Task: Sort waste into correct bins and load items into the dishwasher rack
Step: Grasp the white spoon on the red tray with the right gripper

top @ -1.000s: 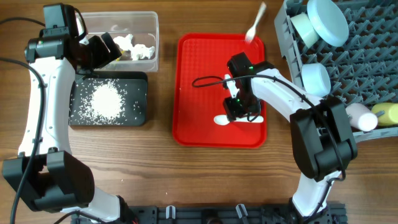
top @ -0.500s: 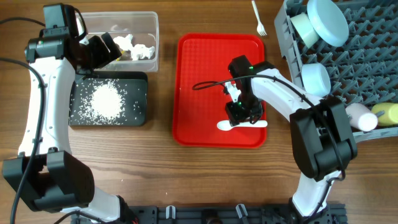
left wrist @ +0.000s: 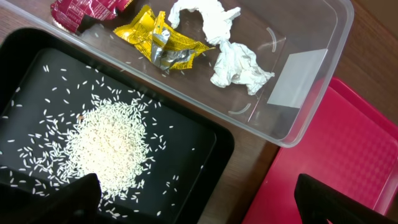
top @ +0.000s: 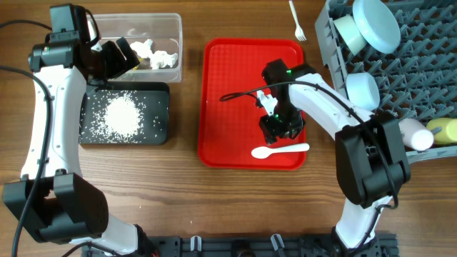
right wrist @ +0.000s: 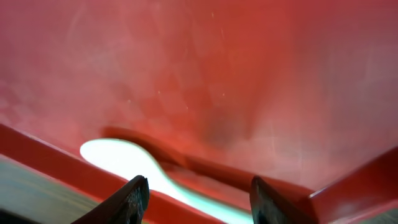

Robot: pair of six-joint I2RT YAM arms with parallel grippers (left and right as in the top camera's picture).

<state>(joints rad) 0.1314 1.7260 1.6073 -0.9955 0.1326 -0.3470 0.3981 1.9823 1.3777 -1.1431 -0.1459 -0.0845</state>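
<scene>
The white spoon point(top: 279, 150) lies on the red tray point(top: 228, 93) near its front edge; it also shows in the right wrist view point(right wrist: 134, 158). My right gripper point(top: 281, 130) is open just above and behind the spoon, empty. The white fork point(top: 296, 20) lies on the table behind the tray. The clear tub point(top: 173, 43) holds red and yellow wrappers point(left wrist: 165, 43) and white tissue point(left wrist: 233, 62). The black tray point(top: 161, 96) holds the rice heap point(top: 121, 116). My left gripper point(top: 118, 57) is open over the tub's left end. The grey rack point(top: 421, 64) holds a plate, bowls and cups.
The rack stands at the far right with the pale blue plate point(top: 377, 23), a bowl point(top: 362, 89), a white cup point(top: 414, 133) and a yellow cup point(top: 444, 130). Bare wooden table lies between the black tray and the red tray.
The fork went from above the red tray's back edge to the table behind it. The spoon shifted toward the tray's front edge, and my right gripper rose off it.
</scene>
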